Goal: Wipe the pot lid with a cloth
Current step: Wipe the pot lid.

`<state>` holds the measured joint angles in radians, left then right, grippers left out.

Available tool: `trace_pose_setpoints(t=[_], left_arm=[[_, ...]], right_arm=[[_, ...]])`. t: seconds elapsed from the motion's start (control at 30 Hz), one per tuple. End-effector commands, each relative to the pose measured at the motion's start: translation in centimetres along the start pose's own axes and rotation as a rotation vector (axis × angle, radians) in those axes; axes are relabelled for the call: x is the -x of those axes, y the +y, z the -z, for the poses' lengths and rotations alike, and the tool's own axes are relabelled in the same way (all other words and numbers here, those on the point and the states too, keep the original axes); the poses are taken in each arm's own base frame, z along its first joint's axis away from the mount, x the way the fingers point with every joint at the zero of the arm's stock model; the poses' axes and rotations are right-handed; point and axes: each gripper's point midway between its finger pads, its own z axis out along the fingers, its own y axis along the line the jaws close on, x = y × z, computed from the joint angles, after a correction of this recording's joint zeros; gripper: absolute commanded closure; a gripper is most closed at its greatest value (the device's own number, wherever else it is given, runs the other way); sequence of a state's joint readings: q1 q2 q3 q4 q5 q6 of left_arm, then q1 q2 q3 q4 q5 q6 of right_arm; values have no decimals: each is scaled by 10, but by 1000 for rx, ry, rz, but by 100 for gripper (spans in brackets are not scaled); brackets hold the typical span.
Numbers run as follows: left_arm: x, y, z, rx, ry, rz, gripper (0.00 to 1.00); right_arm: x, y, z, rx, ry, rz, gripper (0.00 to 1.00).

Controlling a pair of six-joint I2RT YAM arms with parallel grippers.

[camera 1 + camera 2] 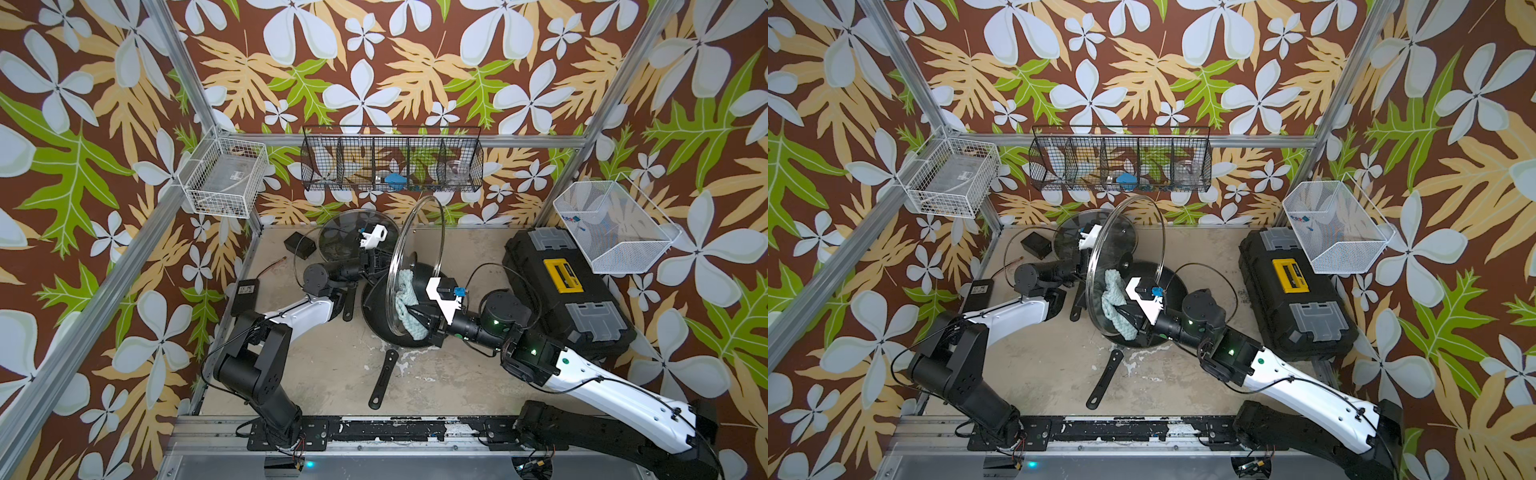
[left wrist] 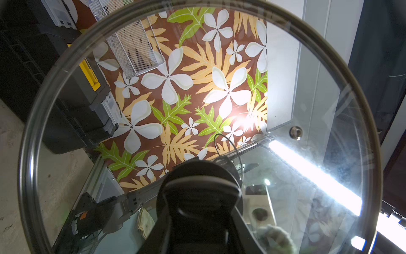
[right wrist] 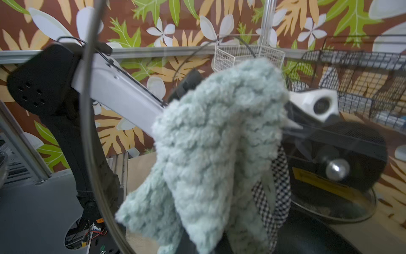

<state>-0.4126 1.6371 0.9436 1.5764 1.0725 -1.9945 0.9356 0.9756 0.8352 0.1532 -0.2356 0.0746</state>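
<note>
The pot lid [image 1: 415, 232] [image 1: 1125, 232] stands on edge above a black frying pan [image 1: 415, 341], tilted a little. My left gripper [image 1: 375, 261] [image 2: 200, 220] is shut on its black handle [image 2: 200, 193] from the left side. The clear glass fills the left wrist view. My right gripper [image 1: 417, 312] [image 1: 1126, 312] is shut on the fluffy pale teal cloth [image 1: 405, 301] [image 1: 1115, 301] [image 3: 219, 143]. The cloth lies pressed against the lower part of the glass on the side facing the right arm. The cloth hides the right fingertips in the right wrist view.
A smaller glass lid [image 1: 343, 237] lies at the back by a small black box [image 1: 300, 245]. The pan's handle [image 1: 384, 378] points toward the front edge. A black toolbox [image 1: 561, 286] fills the right side. Wire baskets [image 1: 390, 162] hang on the walls.
</note>
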Motion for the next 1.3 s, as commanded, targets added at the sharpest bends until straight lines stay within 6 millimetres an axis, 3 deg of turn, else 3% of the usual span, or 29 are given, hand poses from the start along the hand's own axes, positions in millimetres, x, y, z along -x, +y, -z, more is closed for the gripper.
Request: trace_pose_setpoints(t=[0.0, 0.13, 0.3, 0.43, 0.6, 0.77, 0.93, 1.03, 1.1, 1.27], left_arm=[[-14, -50, 1, -163, 6, -220, 100], [-15, -52, 1, -166, 10, -224, 100], [-16, -52, 1, -162, 16, -230, 100], [-18, -48, 2, -155, 18, -229, 100], [-20, -45, 3, -149, 16, -225, 100], [-18, -41, 4, -146, 10, -221, 100], [-16, -38, 4, -146, 5, -217, 100], [-15, -37, 4, -148, 3, -211, 100], [-14, -37, 4, -149, 0, -209, 100], [-13, -37, 4, -156, 2, -203, 100]], right_arm=[[-21, -21, 4, -105, 33, -32, 100], [-36, -59, 10, -187, 35, -91, 100], [-29, -106, 12, -283, 22, -115, 100], [4, -133, 0, -314, -13, -100, 100], [60, -142, -16, -298, -79, -73, 100], [108, -112, -23, -187, -154, -16, 100], [126, -47, -27, -55, -165, 84, 100], [119, -5, -25, 39, -166, 116, 100], [110, 13, -21, 84, -159, 118, 100], [76, 29, -8, 130, -121, 97, 100]])
